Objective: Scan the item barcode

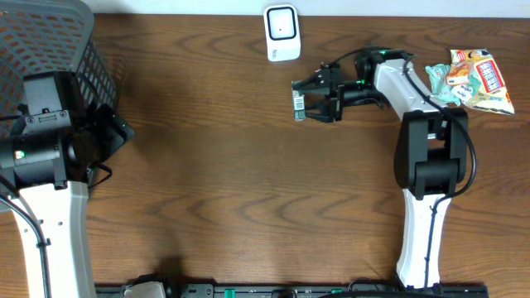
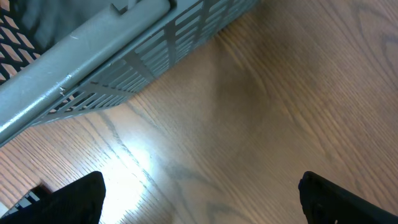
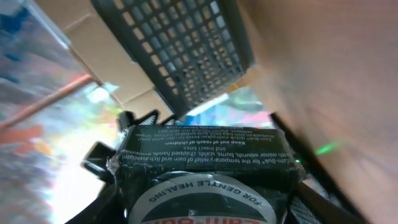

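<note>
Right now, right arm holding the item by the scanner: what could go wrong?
1. The right gripper seems to pinch the package near its fingertips; it may slip or twist.
2. Barcode side unclear; it may not face the scanner, so no read.
3. Moving closer could tip the scanner.

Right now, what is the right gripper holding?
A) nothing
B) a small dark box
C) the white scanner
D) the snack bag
B: the right gripper is closed on the small dark box, near the white scanner; the snack bag lies apart, untouched.
</note>
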